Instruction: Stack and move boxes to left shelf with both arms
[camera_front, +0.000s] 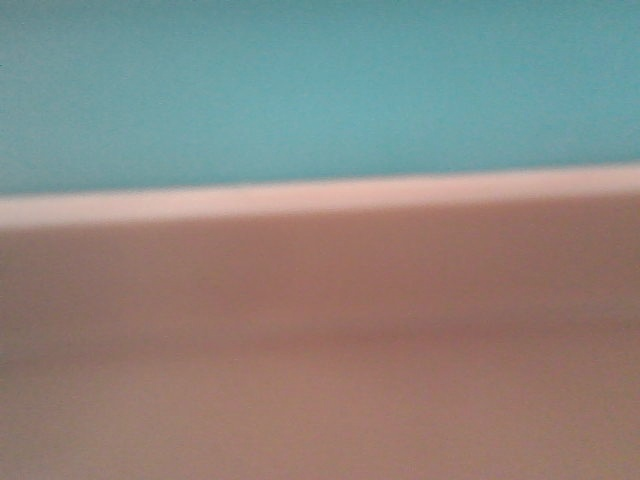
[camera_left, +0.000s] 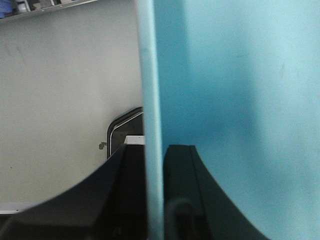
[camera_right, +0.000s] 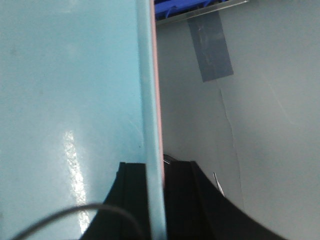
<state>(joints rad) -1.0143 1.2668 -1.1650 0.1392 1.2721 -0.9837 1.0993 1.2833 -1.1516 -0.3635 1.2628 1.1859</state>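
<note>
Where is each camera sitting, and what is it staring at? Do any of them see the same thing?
Front view: pressed close against the stacked boxes, seeing only the blue box above the pink box; very blurred, none of the robot shows.
Left wrist view: on the left arm, looking along the left gripper, whose dark fingers straddle the blue box's wall.
Right wrist view: on the right arm, right gripper clamped likewise on the wall; a pink edge shows.
All three share the blue box.
</note>
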